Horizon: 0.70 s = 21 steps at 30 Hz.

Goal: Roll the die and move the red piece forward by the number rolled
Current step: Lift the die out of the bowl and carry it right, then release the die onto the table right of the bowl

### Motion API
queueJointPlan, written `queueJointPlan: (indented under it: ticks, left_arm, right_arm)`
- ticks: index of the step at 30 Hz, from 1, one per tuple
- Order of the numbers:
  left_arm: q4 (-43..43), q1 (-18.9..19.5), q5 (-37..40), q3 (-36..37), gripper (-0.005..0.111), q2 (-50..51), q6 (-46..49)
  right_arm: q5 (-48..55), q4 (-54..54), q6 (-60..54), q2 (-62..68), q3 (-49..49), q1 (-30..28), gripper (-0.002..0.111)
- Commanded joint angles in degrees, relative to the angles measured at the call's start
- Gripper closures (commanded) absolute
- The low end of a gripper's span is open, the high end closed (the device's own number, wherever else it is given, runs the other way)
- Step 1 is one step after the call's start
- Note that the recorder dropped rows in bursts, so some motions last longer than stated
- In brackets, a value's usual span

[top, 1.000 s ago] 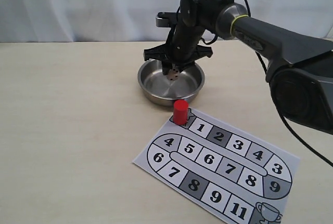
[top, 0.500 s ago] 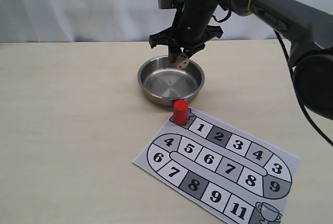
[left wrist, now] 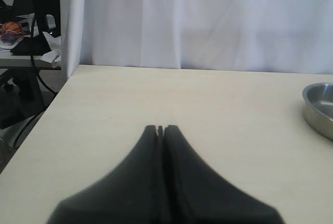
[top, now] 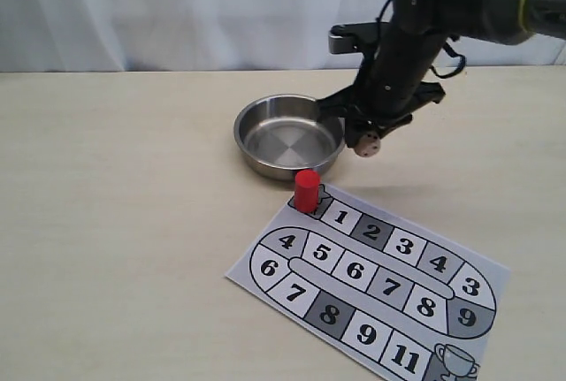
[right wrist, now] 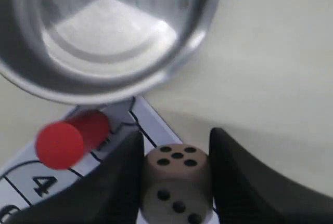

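Currently the die [top: 368, 143] sits right of centre in the exterior view, pinched between the two fingers of the right gripper [top: 366, 136]. It hangs just right of the steel bowl [top: 244, 139], outside the rim and seemingly up off the table [top: 115, 222]; a soft shadow lies on the wood below it.

- Right wrist view: light-tan cube clamped on two opposite sides by the dark fingers, pips showing on two faces.
- Right arm reaches in from the upper right of the frame, wrist angled down toward the table.
- Red piece [top: 307, 190]: upright, centre of the exterior frame, on the first square at the upper-left end of the game board [top: 354, 268], just beside square 1 and just in front of the bowl. Apart from the die and the gripper.
- Board: printed sheet, lower right, numbered track ending in a trophy square at the bottom edge.
- Bowl: nothing visible inside.
- Left gripper [left wrist: 160, 129]: seen in its own wrist view only, fingertips pressed together, nothing between them, over bare tabletop with the bowl's edge at far right.
- White curtain [top: 133, 10] behind the table.
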Motion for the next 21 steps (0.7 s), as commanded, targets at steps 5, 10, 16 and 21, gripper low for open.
queueJointPlan:
  ticks: [5,10,16,21]
  left_arm:
    - [-0.1,0.0,-0.3,0.1,0.107,-0.1,-0.3]
    - [-0.1,0.0,-0.3,0.1,0.107,-0.1,-0.3]
    - [0.0,0.0,-0.6,0.1,0.107,-0.1,-0.3]
    - [0.0,0.0,-0.6,0.1,0.107,-0.1,-0.3]
  right_arm:
    - [-6.4,-8.4,2.1,-12.5,19.1,-8.4,0.104]
    - [-11.5,-12.6,5.4,-16.0,26.4,-14.2,0.104]
    - [-17.9,-12.7,5.4,-15.7,30.4,-19.6,0.104]
    - [-21.8,-13.0,5.3,-15.3,30.4,-23.0,0.104]
